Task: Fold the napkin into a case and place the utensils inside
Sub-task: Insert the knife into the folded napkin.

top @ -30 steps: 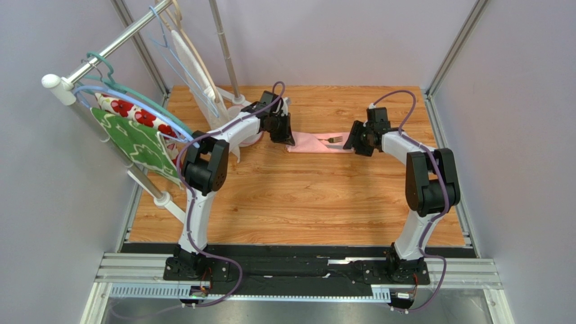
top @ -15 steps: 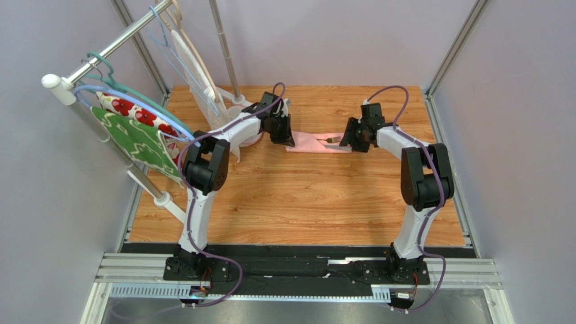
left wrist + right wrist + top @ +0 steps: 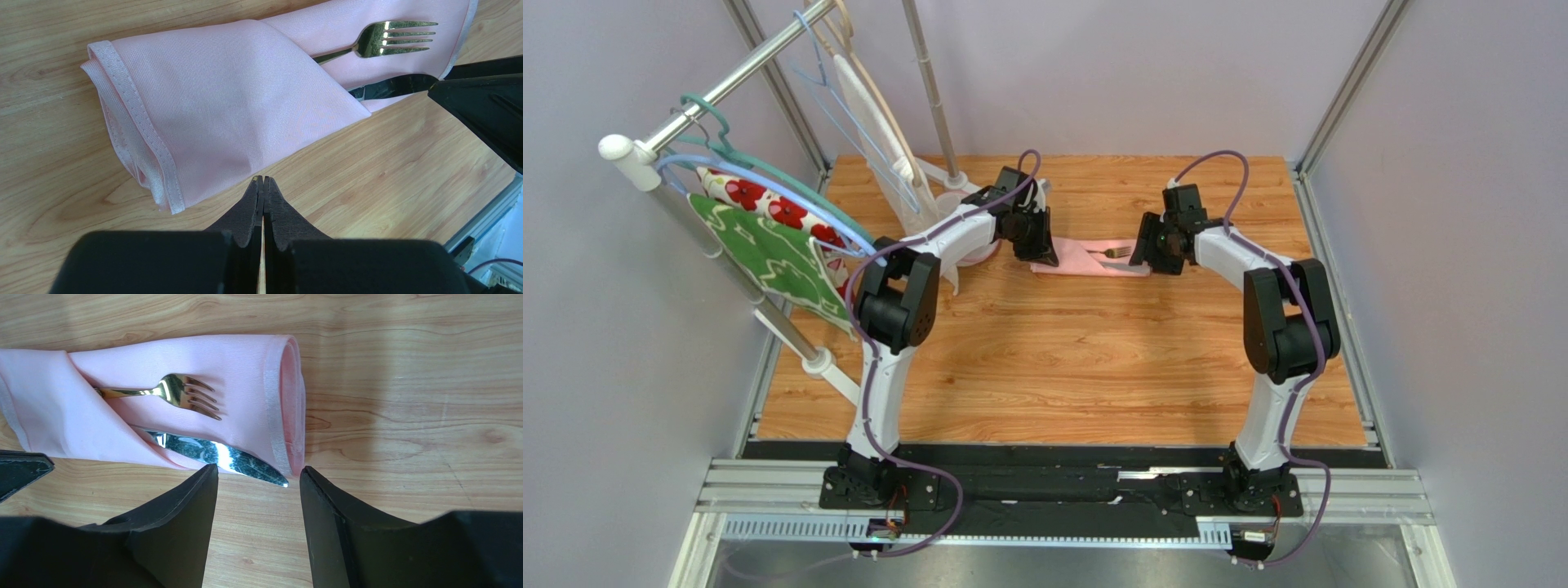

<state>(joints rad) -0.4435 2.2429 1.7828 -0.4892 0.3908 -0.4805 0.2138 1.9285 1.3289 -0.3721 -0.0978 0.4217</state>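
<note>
Right, from the near edge: both arms rise from their bases at 6 o'clock and reach across the wooden table toward its far half. Up there, around 12 o'clock, lies the napkin, folded into a narrow pink case that runs from 9 to 3 o'clock.

The left fingers sit at the 9 o'clock end. They are pressed fully together and grip nothing, with their tips just beside the cloth's near edge. The right fingers are at the 3 o'clock end, spread partway, with the knife's tip and the cloth's edge showing between them, over bare wood.

Now the utensils. A yellowish fork lies with its tines toward 3 o'clock and its handle tucked under the diagonal flap. Just beside it, a silver knife has its handle in the pocket too. Its blade sticks out, and the tip reaches just past the cloth's near edge, toward the gap between the right fingers. Whether it touches either finger, I can't tell.

Farther off, at 10 o'clock, a metal rack carries hangers with a green cloth and a white cloth with red flowers.
</note>
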